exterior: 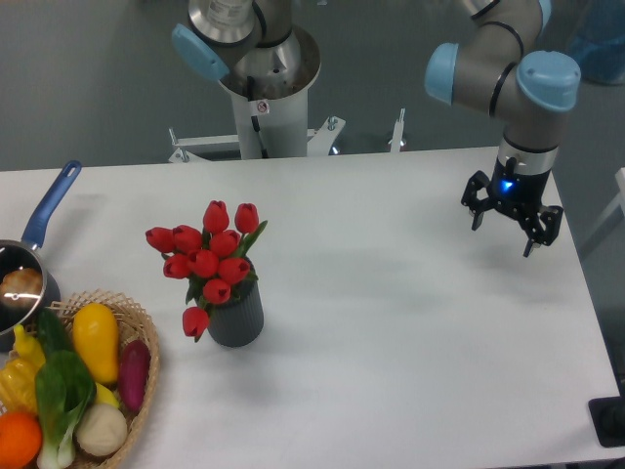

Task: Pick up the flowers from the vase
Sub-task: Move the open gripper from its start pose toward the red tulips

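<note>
— Starting from the near edge of the worktop (pixel 410 371), what do you make of progress?

— Nothing is done yet, as I judge it. Nearest, to the front-left of the vase (pixel 235 315), sits a wicker basket (pixel 146 376) of vegetables, and just behind the basket, a blue-handled saucepan (pixel 29 264). Neither matters for the job.

— And the flowers (pixel 208 252)?

— Standing in the vase, stems inside its mouth, one bud drooping down the vase's left side. The bunch looks untouched.

— Where is the tool (pixel 512 217)?

— Well apart from the vase, far to its right and a little farther back, hanging well above the worktop. Its fingers are spread and pinch nothing.

— So what is left?

— Everything, I'd say: crossing over to the vase, coming down around the bunch above the rim, closing on the stems or buds, then lifting them free without tipping the vase.
</note>
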### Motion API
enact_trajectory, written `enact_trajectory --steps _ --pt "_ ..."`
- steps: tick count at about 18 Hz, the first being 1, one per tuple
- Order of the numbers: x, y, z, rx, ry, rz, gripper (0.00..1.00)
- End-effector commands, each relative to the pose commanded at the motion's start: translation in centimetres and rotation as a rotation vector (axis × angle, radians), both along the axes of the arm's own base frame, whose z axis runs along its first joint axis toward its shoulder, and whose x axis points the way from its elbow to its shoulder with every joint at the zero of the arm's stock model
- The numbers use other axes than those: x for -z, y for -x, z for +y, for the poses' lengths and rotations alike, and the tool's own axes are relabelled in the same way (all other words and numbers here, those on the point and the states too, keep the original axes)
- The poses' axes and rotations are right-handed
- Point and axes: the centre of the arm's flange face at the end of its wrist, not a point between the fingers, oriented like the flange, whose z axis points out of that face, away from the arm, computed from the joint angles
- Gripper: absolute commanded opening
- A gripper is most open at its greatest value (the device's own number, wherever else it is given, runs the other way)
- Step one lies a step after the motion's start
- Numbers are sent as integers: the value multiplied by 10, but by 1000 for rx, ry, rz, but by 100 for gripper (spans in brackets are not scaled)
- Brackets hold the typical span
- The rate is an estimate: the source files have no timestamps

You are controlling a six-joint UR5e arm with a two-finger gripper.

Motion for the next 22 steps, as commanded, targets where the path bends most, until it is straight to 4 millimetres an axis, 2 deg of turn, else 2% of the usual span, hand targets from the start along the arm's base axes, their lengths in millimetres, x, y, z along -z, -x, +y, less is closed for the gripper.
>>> enact_trajectory --steps 6,9,14,16,19,22 --pt "2 -3 -3 -12 -1 -10 100" --pt "5 -32 -8 -3 -88 -52 100" --pt "5 -68 -2 7 -93 -77 100" --pt "-4 -79 -1 0 -100 -71 100" --pt "-21 -92 8 1 -132 -60 100" --pt "-26 -116 32 -22 -285 -165 100"
